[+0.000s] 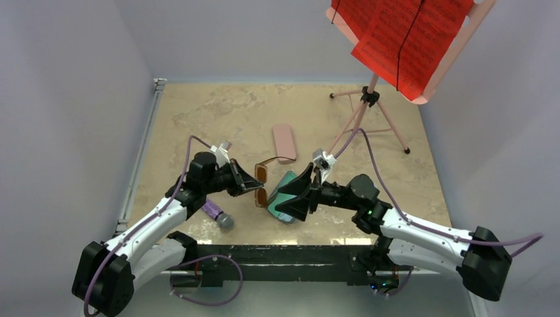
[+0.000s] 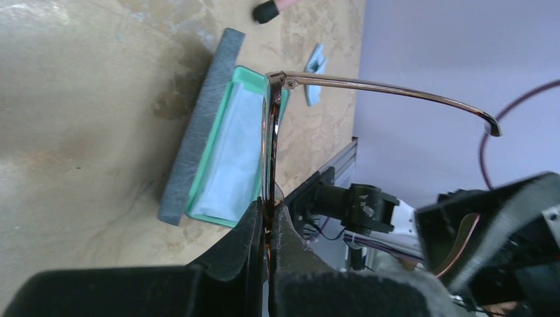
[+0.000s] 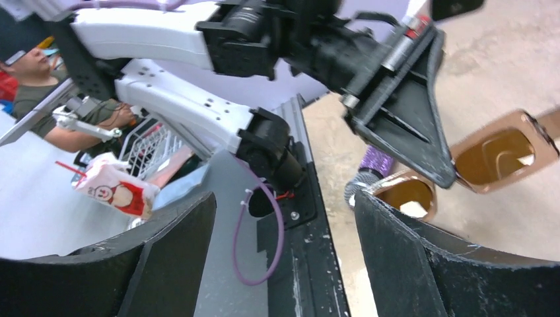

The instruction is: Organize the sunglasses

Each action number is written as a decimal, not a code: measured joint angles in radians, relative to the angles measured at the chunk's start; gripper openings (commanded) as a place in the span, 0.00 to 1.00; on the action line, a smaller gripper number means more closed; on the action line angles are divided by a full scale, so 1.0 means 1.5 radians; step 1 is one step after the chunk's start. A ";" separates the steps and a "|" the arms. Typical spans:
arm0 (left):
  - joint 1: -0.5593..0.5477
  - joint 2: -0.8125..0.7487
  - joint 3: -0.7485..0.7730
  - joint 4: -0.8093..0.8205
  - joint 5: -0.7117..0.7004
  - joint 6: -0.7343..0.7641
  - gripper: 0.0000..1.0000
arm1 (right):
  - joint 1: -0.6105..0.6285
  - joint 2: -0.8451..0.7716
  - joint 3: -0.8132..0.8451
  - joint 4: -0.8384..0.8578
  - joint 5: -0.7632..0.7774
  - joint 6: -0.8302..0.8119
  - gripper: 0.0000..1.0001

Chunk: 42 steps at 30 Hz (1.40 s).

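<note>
Glossy brown sunglasses (image 1: 261, 185), matt mottled table (image 1: 218, 112)

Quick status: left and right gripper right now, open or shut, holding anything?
Left gripper: shut on the brown sunglasses, clamped at the frame.
Right gripper: open, nothing between its jaws.

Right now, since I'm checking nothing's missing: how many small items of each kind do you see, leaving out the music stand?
Sunglasses: 1, brown, in the left pincer
Cases: 2, pink case and grey case
Cloths: 2, one inside the grey case, one loose
Purple microphone: 1
Total: 6
</note>
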 measured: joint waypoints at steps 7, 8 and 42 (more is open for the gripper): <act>-0.039 -0.021 -0.023 0.065 0.012 -0.052 0.00 | 0.003 0.100 0.001 0.041 0.072 0.010 0.81; -0.047 -0.021 -0.028 0.075 0.015 -0.058 0.00 | 0.003 0.116 0.002 0.043 0.088 0.011 0.81; -0.072 0.042 -0.118 0.413 0.169 -0.167 0.00 | 0.008 0.111 -0.010 -0.132 0.295 0.259 0.84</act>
